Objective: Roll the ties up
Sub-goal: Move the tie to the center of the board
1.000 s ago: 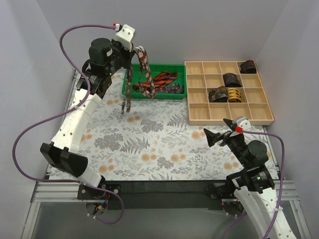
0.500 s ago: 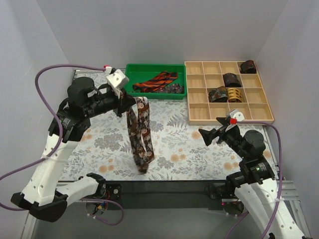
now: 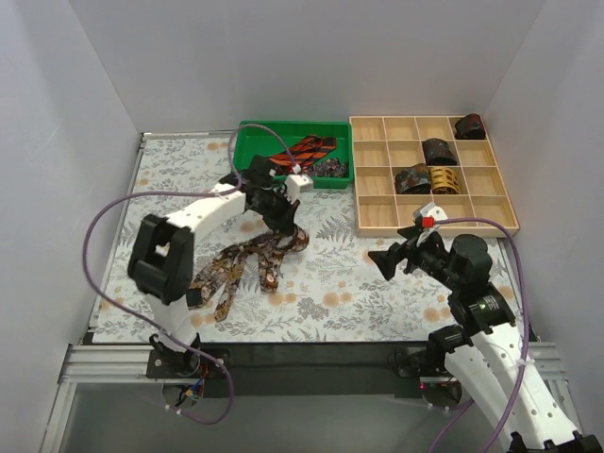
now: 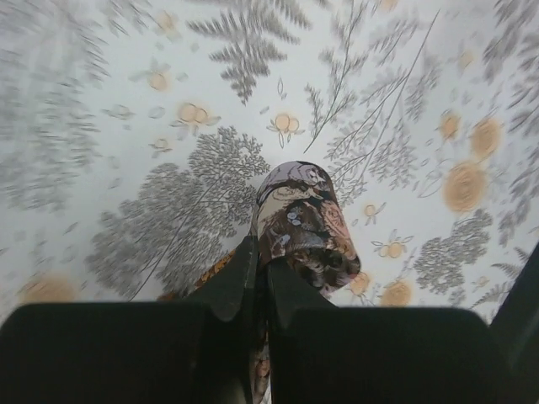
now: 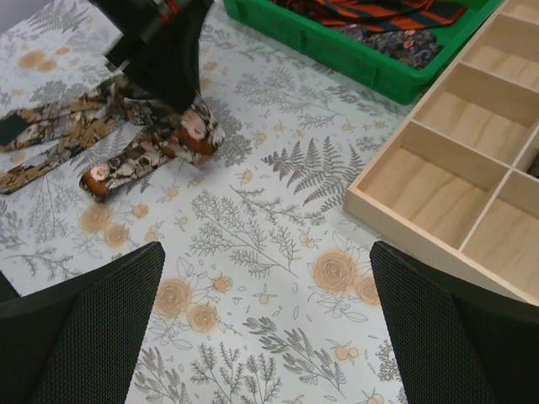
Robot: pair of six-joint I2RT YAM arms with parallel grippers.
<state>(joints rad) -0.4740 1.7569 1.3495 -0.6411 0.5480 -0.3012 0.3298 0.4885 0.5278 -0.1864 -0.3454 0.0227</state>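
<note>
A dark tie with brown-gold mottled print [image 3: 247,264] lies folded on the floral cover, its loose ends trailing to the front left. My left gripper [image 3: 281,224] is shut on the tie's folded end, low over the cover; the fold bulges past the jaws in the left wrist view [image 4: 305,225]. The tie also shows in the right wrist view [image 5: 147,143]. A red-black striped tie [image 3: 300,151] lies in the green bin [image 3: 247,162]. Several rolled ties [image 3: 427,176] sit in the wooden tray's cells. My right gripper [image 3: 389,259] is open and empty, above the cover right of the tie.
The wooden compartment tray [image 3: 377,215] stands at the back right, its near corner in the right wrist view [image 5: 402,217]. The green bin stands at the back centre. Purple cables loop off both arms. White walls close in the sides and back.
My left gripper has swung down from over the bin to the cover, carrying the tie. The tie hung in the air before; now most of it lies on the cover.
</note>
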